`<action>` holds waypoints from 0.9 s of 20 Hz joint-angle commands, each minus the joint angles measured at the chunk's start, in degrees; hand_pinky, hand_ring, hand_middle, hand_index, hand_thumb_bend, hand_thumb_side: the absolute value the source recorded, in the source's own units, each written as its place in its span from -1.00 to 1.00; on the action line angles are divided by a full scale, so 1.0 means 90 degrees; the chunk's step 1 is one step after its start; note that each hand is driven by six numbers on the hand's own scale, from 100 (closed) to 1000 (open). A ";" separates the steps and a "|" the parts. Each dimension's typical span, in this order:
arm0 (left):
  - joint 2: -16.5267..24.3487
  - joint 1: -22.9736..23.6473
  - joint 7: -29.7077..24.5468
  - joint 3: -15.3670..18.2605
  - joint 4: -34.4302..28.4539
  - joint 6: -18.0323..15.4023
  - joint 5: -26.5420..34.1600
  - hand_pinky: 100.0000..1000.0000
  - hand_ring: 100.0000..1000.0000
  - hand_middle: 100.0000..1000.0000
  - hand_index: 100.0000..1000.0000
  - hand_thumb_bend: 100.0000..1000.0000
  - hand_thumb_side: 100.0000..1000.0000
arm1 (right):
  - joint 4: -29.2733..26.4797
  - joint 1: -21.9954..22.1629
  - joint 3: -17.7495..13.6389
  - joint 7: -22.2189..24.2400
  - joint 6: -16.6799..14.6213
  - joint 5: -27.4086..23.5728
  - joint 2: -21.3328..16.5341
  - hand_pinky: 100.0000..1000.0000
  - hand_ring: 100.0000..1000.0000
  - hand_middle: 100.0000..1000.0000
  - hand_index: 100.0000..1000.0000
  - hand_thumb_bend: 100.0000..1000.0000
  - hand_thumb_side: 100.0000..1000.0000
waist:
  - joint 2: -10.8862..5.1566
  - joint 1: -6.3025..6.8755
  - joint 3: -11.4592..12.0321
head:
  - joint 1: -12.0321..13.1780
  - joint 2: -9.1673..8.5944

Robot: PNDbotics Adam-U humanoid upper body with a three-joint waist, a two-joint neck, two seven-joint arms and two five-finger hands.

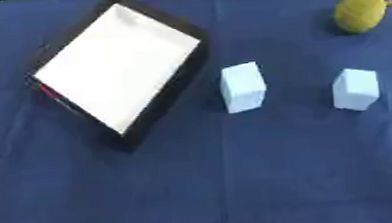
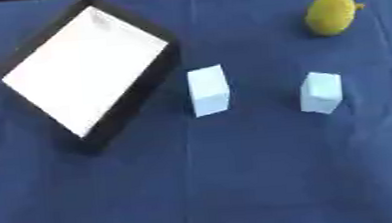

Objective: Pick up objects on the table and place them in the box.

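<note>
A blue cloth [image 1: 196,183] covers the table. On the left side sits a box [image 1: 173,85] with dark walls and a white inside. It is turned so that one corner points toward the robot. Nothing lies in it.

Just to the right of the box stands a pale blue block [image 1: 243,87]. It is close to the box wall but does not touch it. A second pale blue block [image 1: 355,89] stands farther right, well apart from the first one. Both blocks stand upright on the cloth.

A yellow fruit [image 1: 359,11] with a bumpy skin lies near the far right corner, behind the second block.

Neither of the robot's hands shows in the two views, so I cannot tell if they are open or closed.
</note>
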 commanded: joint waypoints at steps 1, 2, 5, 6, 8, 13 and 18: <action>0.0196 -0.0088 0.0118 0.0042 -0.0120 0.0002 0.0092 -0.02 0.31 0.34 0.40 -1.00 0.01 | -0.0048 -0.0058 -0.0001 0.0008 -0.0001 0.0026 -0.0194 1.00 0.55 0.29 0.70 -1.00 0.03 | -0.0037 -0.0074 0.0013 | 0.0021 -0.0046; 0.0196 -0.0087 0.0140 0.0039 -0.0125 0.0004 0.0102 -0.02 0.31 0.34 0.40 -1.00 0.00 | -0.0046 -0.0057 -0.0001 0.0009 -0.0002 0.0028 -0.0194 1.00 0.55 0.29 0.70 -1.00 0.03 | -0.0037 -0.0075 0.0014 | 0.0021 -0.0041; 0.0195 -0.0085 0.0172 0.0034 -0.0135 0.0011 0.0117 -0.04 0.28 0.30 0.35 -1.00 0.02 | -0.0041 -0.0054 0.0002 0.0016 -0.0007 0.0033 -0.0194 1.00 0.55 0.29 0.70 -1.00 0.03 | -0.0037 -0.0076 0.0015 | 0.0021 -0.0031; 0.0193 -0.0085 0.0183 0.0034 -0.0136 0.0015 0.0123 -0.04 0.27 0.29 0.34 -1.00 0.03 | -0.0039 -0.0053 0.0002 0.0020 -0.0009 0.0035 -0.0194 1.00 0.55 0.29 0.70 -1.00 0.03 | -0.0037 -0.0076 0.0017 | 0.0020 -0.0026; 0.0189 -0.0087 0.0212 0.0039 -0.0141 0.0016 0.0128 -0.05 0.26 0.28 0.33 -1.00 0.04 | -0.0036 -0.0052 0.0002 0.0024 -0.0015 0.0036 -0.0195 1.00 0.55 0.29 0.70 -1.00 0.04 | -0.0037 -0.0078 0.0023 | 0.0017 -0.0020; 0.0156 -0.0088 0.0263 0.0050 -0.0171 0.0029 0.0141 -0.05 0.26 0.28 0.32 -1.00 0.06 | -0.0068 -0.0149 -0.0009 -0.0001 0.0000 -0.0016 -0.0231 1.00 0.56 0.31 0.71 -1.00 0.02 | -0.0032 -0.0078 0.0067 | 0.0067 -0.0019; 0.0215 0.0025 0.0291 0.0081 -0.0157 0.0032 0.0098 -0.05 0.26 0.28 0.32 -1.00 0.07 | 0.0063 -0.0411 0.0152 0.0049 -0.0213 -0.0036 -0.0569 1.00 0.61 0.38 0.73 -1.00 -0.06 | -0.0091 -0.0131 0.0010 | 0.0060 0.0118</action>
